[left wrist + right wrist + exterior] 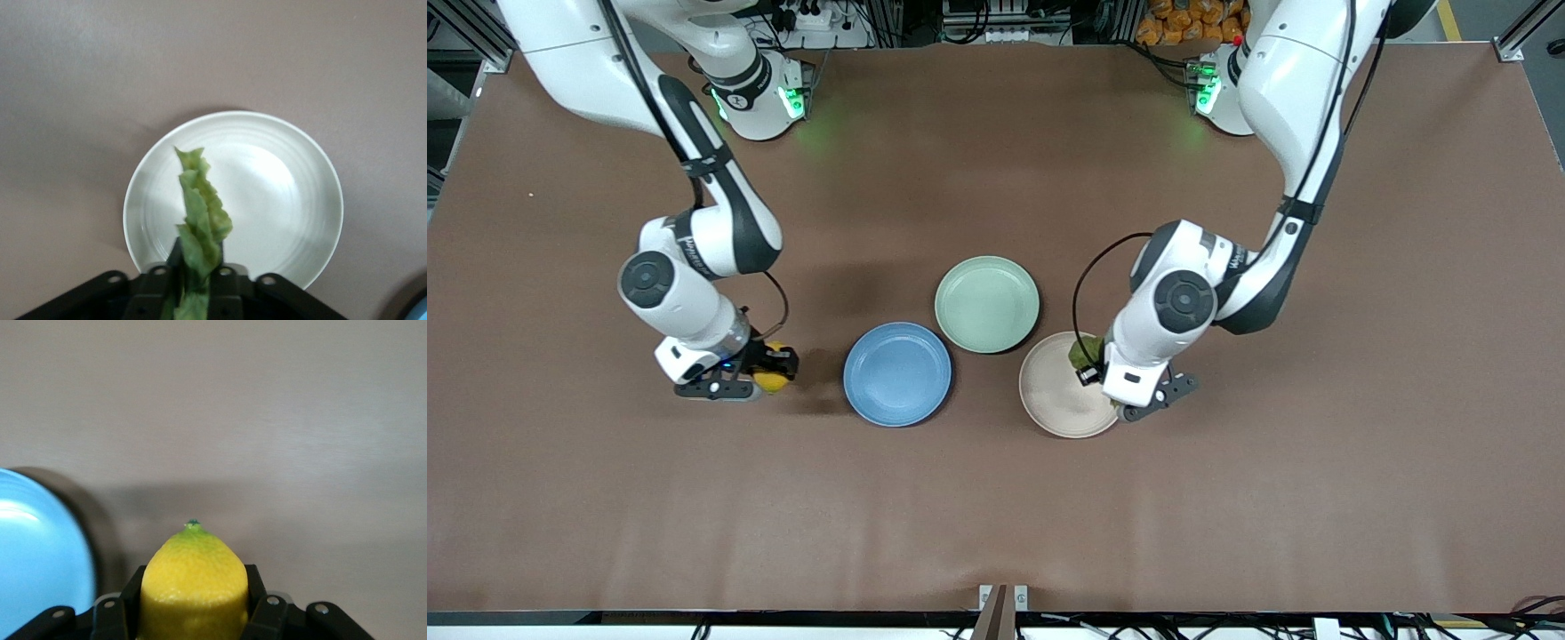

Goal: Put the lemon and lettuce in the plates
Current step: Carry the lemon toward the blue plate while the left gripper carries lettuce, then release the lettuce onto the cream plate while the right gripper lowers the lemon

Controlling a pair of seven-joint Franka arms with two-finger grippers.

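My right gripper is shut on the yellow lemon, held over bare table beside the blue plate, toward the right arm's end. In the right wrist view the lemon sits between the fingers, with the blue plate's rim beside it. My left gripper is shut on the green lettuce and holds it over the edge of the beige-pink plate. In the left wrist view the lettuce hangs between the fingers over that plate.
A pale mint green plate lies farther from the front camera, between the blue and beige-pink plates and close to both. Bare brown table surrounds the three plates.
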